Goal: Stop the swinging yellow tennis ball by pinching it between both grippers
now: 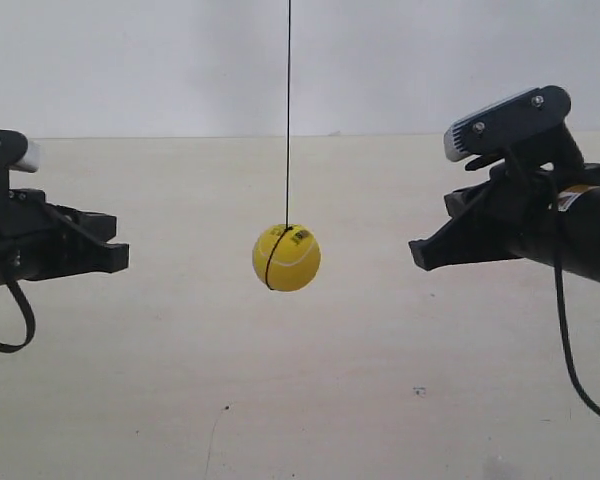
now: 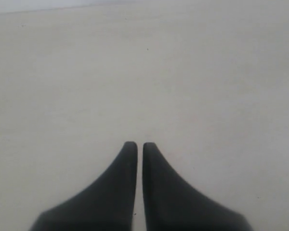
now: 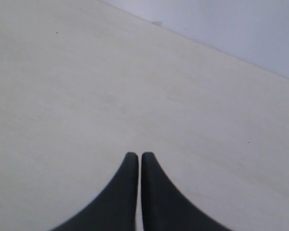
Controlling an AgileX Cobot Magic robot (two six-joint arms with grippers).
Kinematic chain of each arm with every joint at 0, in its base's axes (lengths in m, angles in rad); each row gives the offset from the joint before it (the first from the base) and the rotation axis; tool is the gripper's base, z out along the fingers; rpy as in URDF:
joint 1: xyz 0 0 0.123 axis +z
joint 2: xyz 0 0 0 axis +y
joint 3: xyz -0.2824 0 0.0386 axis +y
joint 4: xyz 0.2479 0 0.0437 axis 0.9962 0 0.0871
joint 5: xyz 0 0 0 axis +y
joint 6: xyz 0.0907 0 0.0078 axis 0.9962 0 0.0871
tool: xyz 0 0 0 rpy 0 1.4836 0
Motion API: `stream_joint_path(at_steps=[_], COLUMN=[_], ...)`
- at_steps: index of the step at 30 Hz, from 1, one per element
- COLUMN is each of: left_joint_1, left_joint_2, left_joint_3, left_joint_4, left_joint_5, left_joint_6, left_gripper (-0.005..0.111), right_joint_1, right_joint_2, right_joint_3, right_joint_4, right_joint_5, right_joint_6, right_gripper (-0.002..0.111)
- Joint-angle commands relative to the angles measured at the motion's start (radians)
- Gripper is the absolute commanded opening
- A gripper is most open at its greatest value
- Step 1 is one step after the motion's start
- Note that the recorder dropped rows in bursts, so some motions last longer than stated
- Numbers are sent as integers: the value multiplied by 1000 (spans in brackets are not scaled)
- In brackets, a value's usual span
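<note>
Hanging yellow tennis ball (image 1: 286, 257): untouched, midway, so we squeeze from both sides.
Left hand (image 2: 135, 144): pressed together.
Right hand (image 3: 136, 155): pressed together.

String (image 1: 288, 110): runs off the exterior view's top edge, anchor out of frame.
Print (image 1: 301, 236) on the yellow tennis ball (image 1: 286, 257): too small to read.
Arm at the exterior view's left (image 1: 40, 245): cropped by the frame just behind the wrist.
Arm at the exterior view's right (image 1: 580, 235): cropped likewise; its cable (image 1: 570, 350) leaves the frame.
Left gripper (image 2: 139, 144): jaw bases blurred, cut by the picture's edge.
Right gripper (image 3: 139, 154): jaw bases cut by the picture's edge.
Speck (image 1: 418, 391): too small to identify.
</note>
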Motion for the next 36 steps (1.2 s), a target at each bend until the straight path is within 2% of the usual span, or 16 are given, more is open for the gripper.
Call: stream_joint_path(at_steps=[1, 7, 14, 20, 29, 36], left_joint_1=[-3, -3, -3, -3, -3, -3], left_joint_2=[-128, -322, -515, -654, -805, -848], left_joint_3=[48, 141, 244, 345, 420, 463], left_joint_4=[-46, -141, -146, -154, -196, -196], left_joint_5=[17, -67, -213, -348, -358, -343], left_joint_6=[23, 91, 124, 139, 172, 172], left_gripper=[5, 5, 5, 5, 5, 5], right_joint_1=[-1, -1, 1, 1, 1, 1], right_joint_2=[-76, -195, -306, -431, -691, -946], right_joint_3=[0, 63, 120, 158, 255, 368], right_joint_4=[12, 14, 14, 14, 14, 14], right_joint_5=[44, -11, -36, 11, 27, 22], right_joint_6=[-18, -11, -5, 25, 61, 98], right_gripper=[0, 0, 0, 0, 0, 0])
